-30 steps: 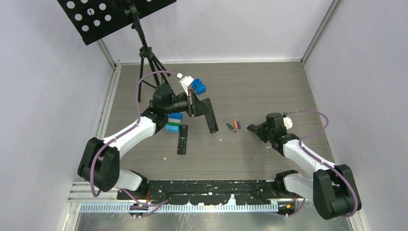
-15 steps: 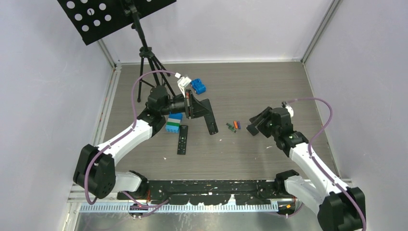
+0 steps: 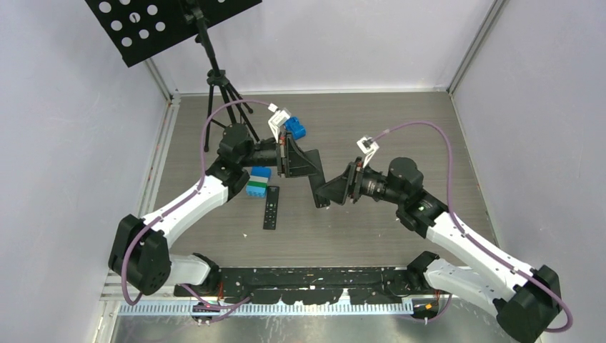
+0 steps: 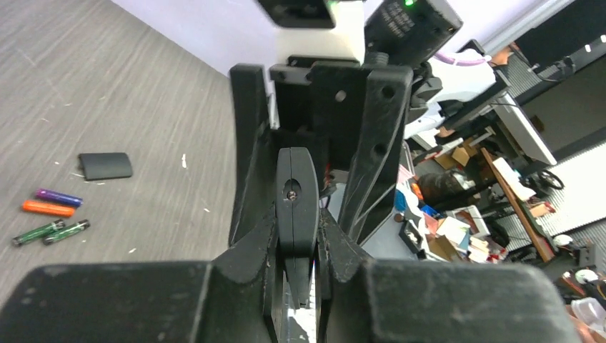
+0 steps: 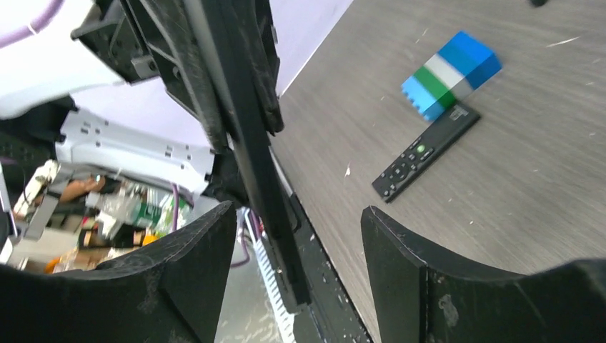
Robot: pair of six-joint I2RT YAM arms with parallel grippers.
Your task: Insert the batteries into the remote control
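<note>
I am clamping the slim matte-black bar-shaped remote control [image 4: 296, 193] in my left gripper [image 3: 300, 163]; my right gripper [image 5: 296, 214], jaws wide open, is straddling its far end.

The setting was a robotics laboratory test cell. The grey wood-grain tabletop [image 3: 400, 128] was enclosed by plain white wall panels [image 3: 343, 43] joined with aluminium corner profiles [image 3: 472, 44]. The left arm [image 3: 189, 204] and right arm [image 3: 457, 232] were bolted to a black mounting rail [image 3: 314, 275]. A tripod [image 3: 216, 78] carried a perforated black panel [image 3: 164, 21]. Beyond the cell, the left wrist view showed cluttered workbenches [image 4: 457, 221].
</note>
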